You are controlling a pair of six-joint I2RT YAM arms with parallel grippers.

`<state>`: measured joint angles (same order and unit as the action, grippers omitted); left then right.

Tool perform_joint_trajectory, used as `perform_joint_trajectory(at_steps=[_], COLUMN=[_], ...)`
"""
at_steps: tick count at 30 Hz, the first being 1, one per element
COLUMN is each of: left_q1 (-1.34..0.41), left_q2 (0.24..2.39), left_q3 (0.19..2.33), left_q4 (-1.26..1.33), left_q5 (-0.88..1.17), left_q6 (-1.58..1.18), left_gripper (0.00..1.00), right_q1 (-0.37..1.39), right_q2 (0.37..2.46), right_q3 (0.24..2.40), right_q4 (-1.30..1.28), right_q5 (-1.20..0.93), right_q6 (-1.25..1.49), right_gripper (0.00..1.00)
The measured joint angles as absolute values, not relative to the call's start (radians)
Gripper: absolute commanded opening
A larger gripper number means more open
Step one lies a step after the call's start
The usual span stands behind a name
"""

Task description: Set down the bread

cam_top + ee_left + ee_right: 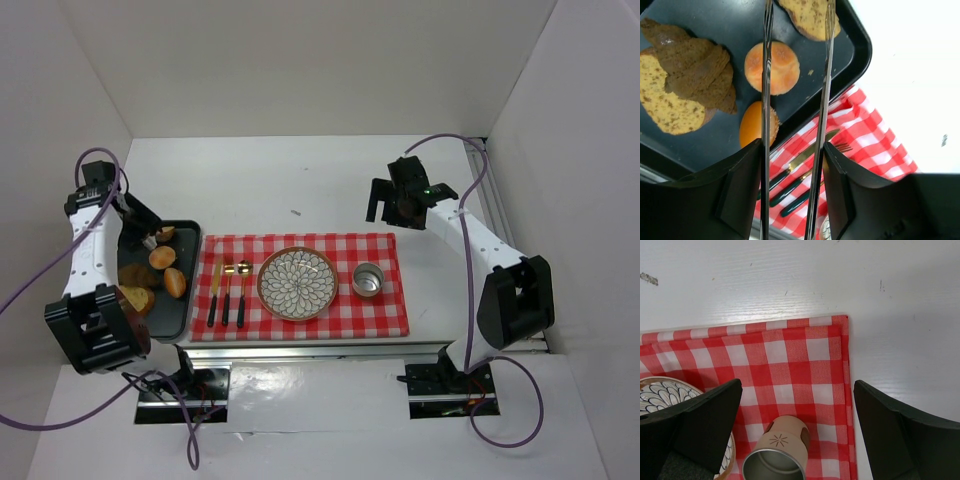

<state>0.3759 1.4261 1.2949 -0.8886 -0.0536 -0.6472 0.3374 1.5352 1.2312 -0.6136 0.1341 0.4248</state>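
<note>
The bread (pixel 810 17), a pale golden-tan flat slice, lies at the far end of the dark tray (pixel 852 47); in the top view it (pixel 165 234) sits at the tray's back. My left gripper (pixel 792 145) is shut on metal tongs (pixel 765 75). The two tong arms stand apart and reach over the slice, their tips out of frame. In the top view the left gripper (pixel 150 238) hovers over the tray's back. The patterned plate (pixel 297 283) sits empty on the checked cloth. My right gripper (pixel 797 385) is open and empty above the cloth's far right corner.
The tray (pixel 188 300) also holds two orange-brown rolls (pixel 772 67) (pixel 752 125), a dark croissant (pixel 697 70) and a bigger seeded slice (pixel 662 107). Cutlery (pixel 228 290) lies left of the plate, a metal cup (pixel 367 279) to its right. White walls enclose the table.
</note>
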Motion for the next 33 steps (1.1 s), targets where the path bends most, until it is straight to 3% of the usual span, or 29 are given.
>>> perform_joint_trajectory(at_steps=[11, 33], left_q1=[0.409, 0.414], left_q2=[1.551, 1.509], left_q3=[1.275, 1.238], left_q4=[-0.825, -0.825], left_q5=[0.008, 0.057], left_q6=[-0.660, -0.664], left_gripper=[0.62, 0.60], right_q1=[0.337, 0.337], right_q2=[1.535, 1.535], right_q3=[1.232, 1.232], right_q4=[-0.614, -0.614], right_q5=[0.106, 0.100], right_q6=[0.430, 0.441], right_gripper=[1.00, 1.00])
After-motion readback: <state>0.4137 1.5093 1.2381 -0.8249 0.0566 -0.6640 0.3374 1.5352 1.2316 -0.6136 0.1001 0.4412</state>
